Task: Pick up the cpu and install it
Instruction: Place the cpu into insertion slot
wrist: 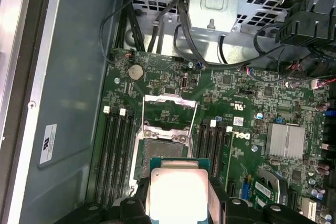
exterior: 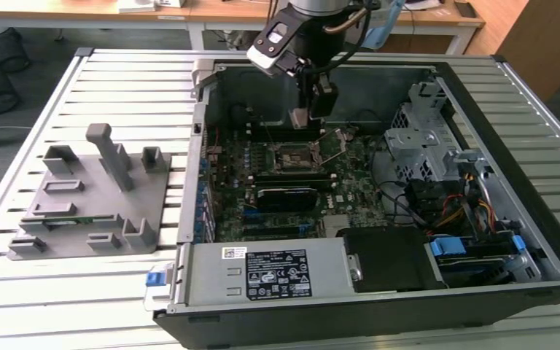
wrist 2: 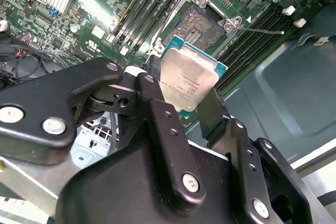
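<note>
Two jaws pinch the cpu [wrist 2: 190, 77] by opposite edges, near the open socket [wrist 2: 202, 27]; light, stiff, prob. fragile underneath, so edge grip only, gentle force.

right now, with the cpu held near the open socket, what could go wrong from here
1. The gripper holds the cpu by its edges alone; it might slip and drop onto the motherboard.
2. The cpu is not yet lined up over the open socket; lowered off-centre or crooked, it could damage the contacts.
3. The raised load plate stands beside the socket; the gripper might catch it.
</note>
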Controlling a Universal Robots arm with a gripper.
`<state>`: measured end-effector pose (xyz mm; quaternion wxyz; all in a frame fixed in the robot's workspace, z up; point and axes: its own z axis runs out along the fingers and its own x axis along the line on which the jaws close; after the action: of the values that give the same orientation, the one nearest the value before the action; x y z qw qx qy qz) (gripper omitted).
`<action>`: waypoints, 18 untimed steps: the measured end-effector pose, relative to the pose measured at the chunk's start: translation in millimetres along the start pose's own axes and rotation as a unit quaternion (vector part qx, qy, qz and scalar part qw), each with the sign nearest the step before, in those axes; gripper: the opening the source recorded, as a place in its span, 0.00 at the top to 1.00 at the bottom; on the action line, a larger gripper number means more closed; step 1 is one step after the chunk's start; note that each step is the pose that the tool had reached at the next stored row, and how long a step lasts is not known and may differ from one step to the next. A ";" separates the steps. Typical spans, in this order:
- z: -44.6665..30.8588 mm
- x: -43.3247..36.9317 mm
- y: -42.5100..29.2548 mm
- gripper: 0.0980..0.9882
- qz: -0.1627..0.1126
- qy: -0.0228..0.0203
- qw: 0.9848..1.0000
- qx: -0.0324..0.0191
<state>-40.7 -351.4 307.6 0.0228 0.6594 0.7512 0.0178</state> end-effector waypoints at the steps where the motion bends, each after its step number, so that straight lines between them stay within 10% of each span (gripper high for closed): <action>1: 0.4 0.0 0.0 0.52 0.000 0.000 1.000 0.000; 18: 11.9 0.1 -0.7 0.52 0.000 0.000 1.000 0.000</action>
<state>-40.7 -351.4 295.7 0.0228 0.6594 0.7512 0.0176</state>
